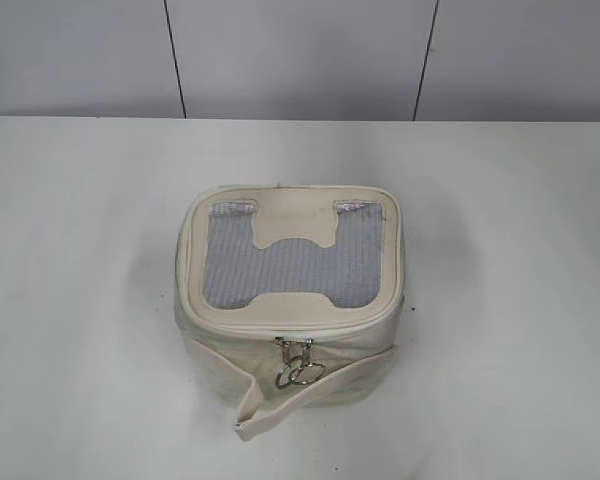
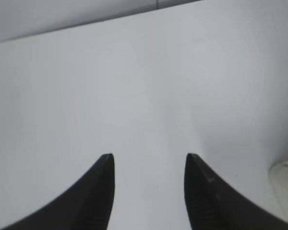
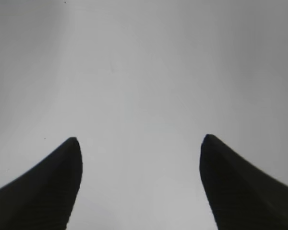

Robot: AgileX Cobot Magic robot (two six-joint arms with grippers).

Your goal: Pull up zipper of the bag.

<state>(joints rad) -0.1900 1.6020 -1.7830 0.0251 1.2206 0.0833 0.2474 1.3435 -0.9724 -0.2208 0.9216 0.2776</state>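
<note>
A white table (image 1: 80,300) is seen, with the bag (image 1: 290,300) set at its middle: small, boxy, cream-white, soft-sided, topped by a rounded-square lid (image 1: 292,255) with a grey mesh window (image 1: 280,270). A loose cream strap (image 1: 280,400) is draped across the near side. The zipper (image 1: 280,328) is run around the lid rim, both silver sliders with ring pulls (image 1: 298,372) met at the front. The left gripper (image 2: 149,165) is held partly open over bare table, nothing gripped; a bag edge is glimpsed at right. The right gripper (image 3: 140,143) is spread wide, empty.
</note>
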